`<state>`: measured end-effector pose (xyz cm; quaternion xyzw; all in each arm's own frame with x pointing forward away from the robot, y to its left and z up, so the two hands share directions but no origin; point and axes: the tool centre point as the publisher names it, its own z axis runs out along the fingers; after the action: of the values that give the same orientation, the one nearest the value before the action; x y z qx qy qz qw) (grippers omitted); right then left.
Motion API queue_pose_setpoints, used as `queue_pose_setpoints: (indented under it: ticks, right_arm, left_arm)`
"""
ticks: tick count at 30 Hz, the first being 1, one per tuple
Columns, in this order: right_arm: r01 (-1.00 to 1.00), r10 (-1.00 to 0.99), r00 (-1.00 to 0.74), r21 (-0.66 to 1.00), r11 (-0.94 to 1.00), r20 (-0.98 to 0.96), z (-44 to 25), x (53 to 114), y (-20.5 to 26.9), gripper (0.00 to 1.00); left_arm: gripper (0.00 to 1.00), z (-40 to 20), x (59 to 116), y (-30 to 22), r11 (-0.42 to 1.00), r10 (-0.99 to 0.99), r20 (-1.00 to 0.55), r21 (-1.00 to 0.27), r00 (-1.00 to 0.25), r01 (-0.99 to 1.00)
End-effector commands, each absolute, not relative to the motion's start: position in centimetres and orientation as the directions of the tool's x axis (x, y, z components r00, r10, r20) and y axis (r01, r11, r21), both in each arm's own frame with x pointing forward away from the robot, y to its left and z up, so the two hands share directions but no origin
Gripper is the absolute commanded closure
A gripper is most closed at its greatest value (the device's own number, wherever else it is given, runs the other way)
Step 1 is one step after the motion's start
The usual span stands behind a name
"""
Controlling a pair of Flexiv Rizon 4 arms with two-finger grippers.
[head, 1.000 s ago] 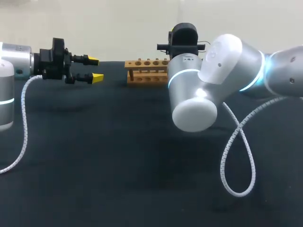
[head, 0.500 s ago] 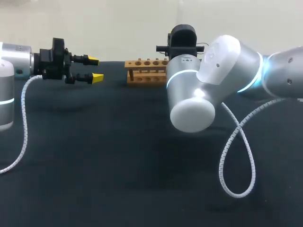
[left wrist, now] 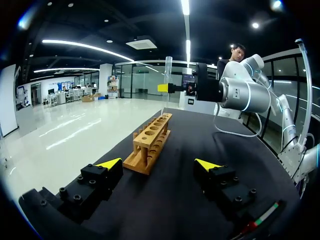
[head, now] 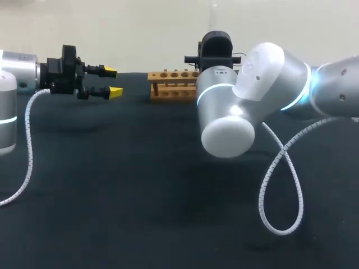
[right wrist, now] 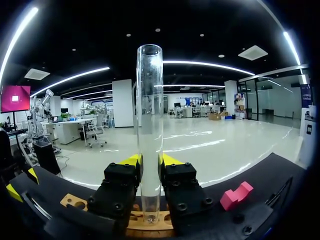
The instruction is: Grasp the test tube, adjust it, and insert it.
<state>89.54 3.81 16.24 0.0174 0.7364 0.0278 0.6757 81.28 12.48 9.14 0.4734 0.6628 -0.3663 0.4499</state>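
Two fingers of the right hand (right wrist: pixel 150 162) are pinching the test tube (right wrist: pixel 150 100) low on its glass, holding it upright over the far end of the wooden rack (right wrist: pixel 75 201). Most of the tube is standing free above the grip. That is posing the main risk, in my judgement. With smooth glass held so low, the tube may be tilting or slipping while it is going down. Its round bottom may then be catching the rim of a hole instead of entering. The bottom is showing right at the rack's top, but I cannot tell whether it is centring on a hole. Pressing down while off-centre could be shoving the light rack across the table (head: pixel 140 185) or cracking the glass. The left hand (head: pixel 112 82) is hanging wide open, well apart from the rack, so nothing is steadying it.
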Motion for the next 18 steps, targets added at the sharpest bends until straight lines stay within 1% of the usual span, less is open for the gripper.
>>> queue_pose_setpoints:
  ticks: [1, 18]
  right_arm:
    - [-0.017, 0.066, -0.089, 0.067, 0.998, -0.994, 16.0, 89.8, 3.8, 1.0]
    - [-0.019, 0.087, -0.101, 0.089, 0.996, -0.991, 14.6, 90.6, 4.0, 1.0]
  left_arm:
    - [0.0, 9.0, 81.1, 12.5, 0.286, 0.294, -0.945, -0.055, -0.142, 0.957]
    - [0.0, 9.0, 81.1, 12.5, 0.286, 0.294, -0.945, -0.055, -0.142, 0.957]
